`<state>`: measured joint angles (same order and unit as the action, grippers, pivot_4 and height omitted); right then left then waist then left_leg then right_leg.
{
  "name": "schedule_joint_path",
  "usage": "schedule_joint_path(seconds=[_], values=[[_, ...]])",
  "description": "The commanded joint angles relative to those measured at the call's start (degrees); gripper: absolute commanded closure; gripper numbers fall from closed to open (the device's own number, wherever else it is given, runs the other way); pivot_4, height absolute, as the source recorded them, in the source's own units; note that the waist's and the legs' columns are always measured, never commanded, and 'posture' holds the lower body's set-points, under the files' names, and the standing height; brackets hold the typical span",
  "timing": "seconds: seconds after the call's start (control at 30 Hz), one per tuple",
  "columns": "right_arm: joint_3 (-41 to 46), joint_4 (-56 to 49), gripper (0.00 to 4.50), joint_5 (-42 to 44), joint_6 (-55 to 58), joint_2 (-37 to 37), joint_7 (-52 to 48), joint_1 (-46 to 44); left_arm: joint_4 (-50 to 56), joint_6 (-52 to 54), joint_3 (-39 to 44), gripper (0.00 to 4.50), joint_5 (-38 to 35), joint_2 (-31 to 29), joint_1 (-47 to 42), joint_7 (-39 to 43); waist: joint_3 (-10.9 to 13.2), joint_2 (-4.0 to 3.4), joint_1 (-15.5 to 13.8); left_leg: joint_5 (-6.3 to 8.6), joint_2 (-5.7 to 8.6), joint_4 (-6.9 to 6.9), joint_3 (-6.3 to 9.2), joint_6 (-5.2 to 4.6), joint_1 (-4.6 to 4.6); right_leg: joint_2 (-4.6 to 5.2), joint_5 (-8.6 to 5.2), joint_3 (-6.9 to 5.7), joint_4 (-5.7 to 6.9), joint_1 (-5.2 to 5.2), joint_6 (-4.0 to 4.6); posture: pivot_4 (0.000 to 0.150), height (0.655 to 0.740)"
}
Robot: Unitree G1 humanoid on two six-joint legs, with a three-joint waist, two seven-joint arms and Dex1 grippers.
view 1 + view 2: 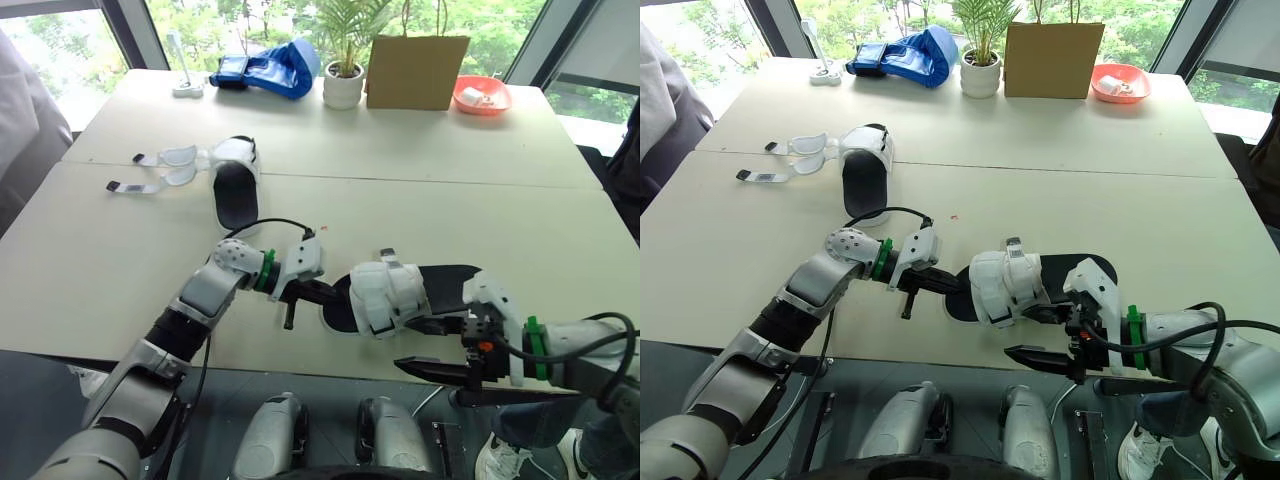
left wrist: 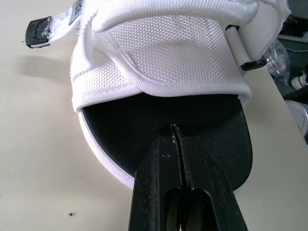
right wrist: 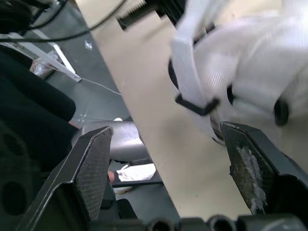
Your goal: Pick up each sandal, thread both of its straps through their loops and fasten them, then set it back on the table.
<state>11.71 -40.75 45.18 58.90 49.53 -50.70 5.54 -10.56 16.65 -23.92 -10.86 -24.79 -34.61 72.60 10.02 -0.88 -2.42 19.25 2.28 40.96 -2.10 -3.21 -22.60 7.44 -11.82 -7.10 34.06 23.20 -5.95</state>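
The near sandal [image 1: 400, 292], with a black sole and white mesh straps, lies by the table's front edge. My left gripper [image 1: 330, 293] is shut, and its fingertips [image 2: 175, 132] rest on top of the black insole at the toe end, just before the front strap. My right gripper [image 1: 410, 345] is open at the table edge beside the sandal's straps. A loose white strap with a black end [image 3: 192, 91] hangs ahead of its wide-spread fingers [image 3: 91, 163]. The second sandal [image 1: 235, 185] lies farther back on the left, its two straps [image 1: 160, 160] unfastened and spread out to the left.
Along the table's far edge stand a blue padded item [image 1: 270, 68], a potted plant [image 1: 343, 85], a cardboard box [image 1: 417, 72] and a red bowl [image 1: 482, 95]. A person's sleeve [image 1: 20, 110] is at the left. The table's front edge [image 1: 300, 372] runs right under the grippers.
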Motion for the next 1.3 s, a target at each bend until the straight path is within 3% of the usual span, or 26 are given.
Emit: schedule_joint_path(seconds=[0.03,0.13,0.2,0.23,0.4,0.43,0.73,0.87,0.93,1.13,1.3], values=[[-2.39,1.71,0.65,-0.56,-1.9,-1.26,1.25,-0.8,-1.32,0.55,-0.69,4.5,2.14,-0.29,-0.16,-0.52,0.0,0.0,-0.01,-0.01,0.0,0.0,0.0,-0.01,0.0,0.0,0.0,0.0,0.0,0.0,0.0,0.15,0.7214],[-5.88,3.89,0.65,-1.42,-2.96,-2.81,2.04,-2.45,-1.22,0.86,-0.48,4.5,2.17,-0.31,-0.22,-0.69,0.0,0.0,0.02,-0.01,0.0,0.01,0.0,-0.01,0.0,-0.01,0.0,0.0,0.0,0.01,0.0,0.15,0.7214],[-6.97,4.33,1.19,-0.97,-2.89,-3.26,2.06,-3.14,-1.17,0.94,-0.41,4.5,2.2,-0.34,-0.19,-0.75,0.01,0.0,0.01,0.0,0.0,0.0,0.0,-0.02,0.0,-0.01,0.0,0.0,0.0,0.06,0.0,0.15,0.7214],[-7.71,4.51,1.51,-1.01,-3.16,-3.55,2.03,-3.46,-1.13,1.02,-0.38,4.5,2.18,-0.34,-0.17,-0.78,0.01,0.0,0.01,0.0,0.0,0.0,0.0,-0.04,0.0,-0.01,0.0,0.0,0.0,0.08,0.0,0.15,0.7214],[-11.03,5.29,4.12,-2.54,-4.74,-3.93,2.12,-3.73,-0.77,1.29,-0.32,4.5,2.13,-0.25,-0.06,-1.02,0.01,0.0,0.01,0.01,0.0,0.0,0.0,-0.05,0.0,-0.01,0.0,0.0,0.0,0.09,0.0,0.15,0.7214],[-11.37,5.71,4.46,-3.02,-5.28,-4.03,2.21,-3.84,-0.72,1.31,-0.35,4.5,2.15,-0.2,-0.04,-1.06,0.0,0.0,0.03,0.01,0.0,0.0,0.0,-0.05,-0.02,-0.01,0.0,0.0,0.0,0.08,0.0,0.15,0.7214],[-4.75,-0.88,4.46,3.66,-5.45,0.77,-2.61,1.98,-1.58,0.07,-0.98,4.5,3.06,-0.23,-0.01,-0.94,0.01,0.0,-0.14,0.01,0.0,0.0,0.0,-0.06,-0.16,-0.01,0.0,-0.01,-0.01,0.07,-0.01,0.15,0.7214],[5.74,-12.56,4.46,16.15,-4.26,4.96,-5.66,11.91,-2.74,-1.79,-1.7,4.5,3.86,-0.24,-0.35,-0.31,0.02,0.0,-0.45,0.01,0.0,0.0,0.01,-0.07,-0.19,-0.01,0.0,-0.02,-0.03,0.08,-0.01,0.15,0.7214],[8.3,-14.14,4.46,20.31,-4.87,5.99,-3.93,12.18,-3.3,-2.23,-1.72,4.5,4.0,0.03,-0.57,-0.36,0.02,0.01,-0.42,0.02,-0.01,0.01,0.01,-0.06,-0.18,-0.01,0.0,-0.01,-0.04,0.05,-0.02,0.15,0.7214],[10.28,-11.51,4.46,36.01,-6.46,11.06,4.52,2.32,-4.56,-3.21,-1.86,4.5,4.15,0.46,-1.1,-0.13,0.05,0.03,-0.16,0.08,0.0,0.02,0.01,-0.17,-0.23,0.01,-0.01,-0.01,-0.07,0.12,0.0,0.15,0.7214],[1.29,-0.75,4.46,42.51,-5.3,8.1,22.89,-11.2,-4.46,-3.37,-1.78,4.5,4.18,0.67,-1.08,0.06,0.06,0.07,0.03,0.04,0.0,0.04,0.0,-0.13,-0.41,0.02,-0.01,-0.02,-0.09,0.26,-0.01,0.15,0.7214]])
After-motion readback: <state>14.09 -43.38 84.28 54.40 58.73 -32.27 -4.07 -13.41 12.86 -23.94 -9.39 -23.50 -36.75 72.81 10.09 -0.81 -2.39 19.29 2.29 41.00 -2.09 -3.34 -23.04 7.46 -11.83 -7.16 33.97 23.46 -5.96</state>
